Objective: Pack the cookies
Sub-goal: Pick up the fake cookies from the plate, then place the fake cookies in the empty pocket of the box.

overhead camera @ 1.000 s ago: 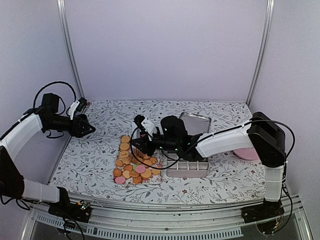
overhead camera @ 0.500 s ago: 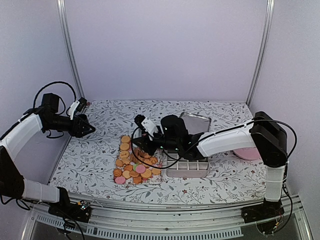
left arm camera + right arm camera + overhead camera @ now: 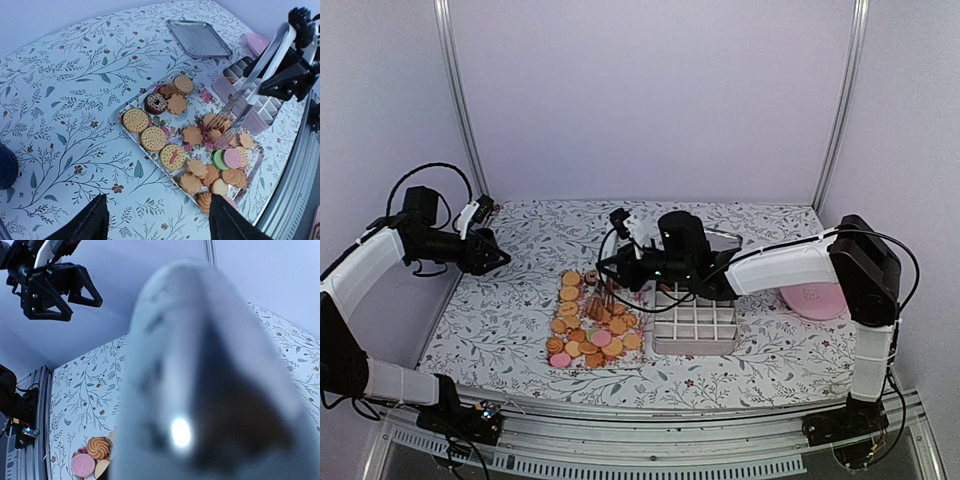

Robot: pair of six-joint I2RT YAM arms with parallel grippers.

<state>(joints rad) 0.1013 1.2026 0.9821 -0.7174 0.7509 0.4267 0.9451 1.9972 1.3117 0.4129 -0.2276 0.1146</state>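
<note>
The cookies [image 3: 585, 330] lie heaped on a floral tray [image 3: 206, 95]; most are orange-tan, and a pink and a green one [image 3: 227, 158] sit side by side. My right gripper [image 3: 638, 264] is shut on metal tongs [image 3: 250, 85]. The tong tips hover just over the orange cookies at the tray's right side, and I cannot tell whether they pinch one. In the right wrist view the blurred tongs [image 3: 200, 380] fill the frame, with a few cookies [image 3: 97, 447] at the lower left. My left gripper [image 3: 157, 197] hangs open and holds nothing, high at the far left [image 3: 500, 258].
A pale gridded box [image 3: 695, 347] stands right of the cookie tray and shows in the left wrist view as the box [image 3: 260, 120]. A metal lid [image 3: 200, 39] lies behind it. A pink plate [image 3: 815, 298] sits at the right edge.
My right arm has drawn back to the right and lifted, raising the tongs from the cookie pile and uncovering the gridded box. The left arm has not moved.
</note>
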